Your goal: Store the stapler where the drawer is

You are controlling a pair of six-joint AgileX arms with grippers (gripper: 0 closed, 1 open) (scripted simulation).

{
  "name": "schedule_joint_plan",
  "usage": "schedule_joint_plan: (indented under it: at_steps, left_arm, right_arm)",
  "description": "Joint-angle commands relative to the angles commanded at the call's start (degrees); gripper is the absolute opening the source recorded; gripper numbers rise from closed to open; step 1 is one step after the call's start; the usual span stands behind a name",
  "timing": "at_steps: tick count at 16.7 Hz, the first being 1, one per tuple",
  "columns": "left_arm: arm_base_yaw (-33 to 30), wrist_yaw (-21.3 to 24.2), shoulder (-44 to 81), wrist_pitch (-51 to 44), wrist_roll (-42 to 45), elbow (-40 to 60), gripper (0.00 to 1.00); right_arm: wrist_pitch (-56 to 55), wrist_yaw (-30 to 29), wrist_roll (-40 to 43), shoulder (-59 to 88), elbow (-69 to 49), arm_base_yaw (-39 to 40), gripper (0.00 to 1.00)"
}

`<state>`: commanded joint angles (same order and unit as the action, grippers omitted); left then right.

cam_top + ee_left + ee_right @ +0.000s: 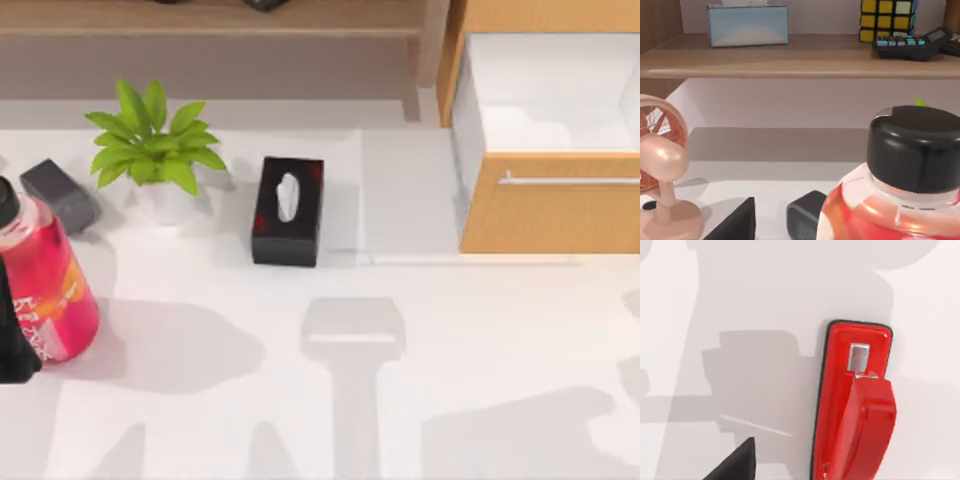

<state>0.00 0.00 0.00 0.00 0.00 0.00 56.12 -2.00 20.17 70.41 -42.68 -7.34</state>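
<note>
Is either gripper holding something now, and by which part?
No, neither is holding anything. The left gripper is beside the red bottle, but no grip shows. The stapler lies free on the table.

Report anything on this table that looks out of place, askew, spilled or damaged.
Nothing looks spilled, tipped or damaged. The one thing that stands out is the drawer at the table's right side: it is pulled out, with its white inside showing.
</note>
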Motion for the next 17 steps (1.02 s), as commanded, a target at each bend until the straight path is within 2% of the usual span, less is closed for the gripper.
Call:
schedule_joint_plan:
  at_steps: [4, 10, 17]
  left_arm:
    - [0.0, 0.0, 0.0, 0.0, 0.0, 0.0, 1.0]
    - [0.0, 0.0, 0.0, 0.0, 0.0, 0.0, 1.0]
    - [0.0, 0.0, 0.0, 0.0, 0.0, 0.0, 1.0]
  right_arm:
    - [5.9, 2.1, -2.5, 0.9, -0.5, -3.3, 1.0]
    - [5.6, 2.0, -2.5, 0.8, -0.2, -3.1, 1.0]
    - [-6.7, 2.1, -2.8, 5.9, 7.0, -3.1, 1.0]
